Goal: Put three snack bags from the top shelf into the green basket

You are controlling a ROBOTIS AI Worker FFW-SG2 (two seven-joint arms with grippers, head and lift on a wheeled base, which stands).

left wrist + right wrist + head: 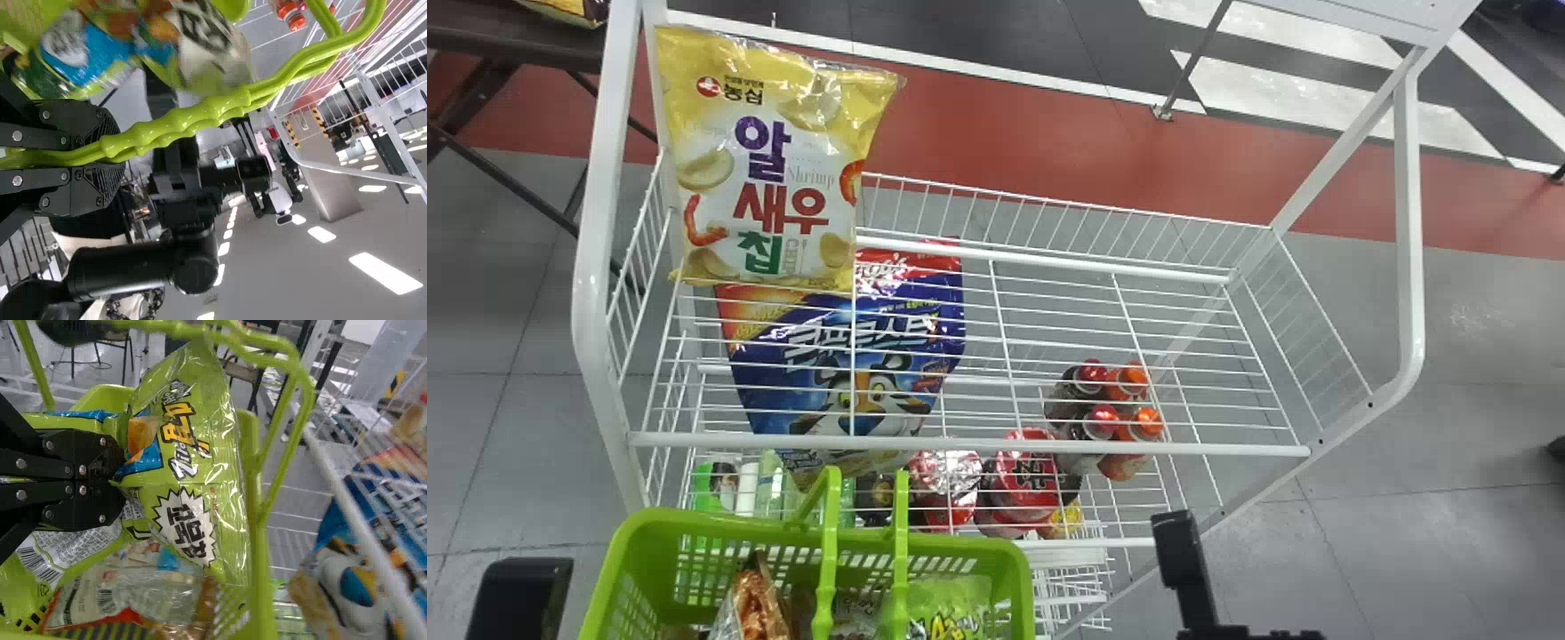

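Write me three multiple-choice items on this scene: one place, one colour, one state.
1. Where on the shelf is the yellow bag?
A) Left end
B) Right end
C) Middle

2. What colour is the basket?
A) White
B) Green
C) Red

3. What state is the right gripper in?
A) Empty
B) Shut on the yellow bag
C) Shut on a green bag

1: A, the head view has it by the left uprights.
2: B, its rim and handles are green.
3: C, its fingers pinch that bag in the right wrist view.
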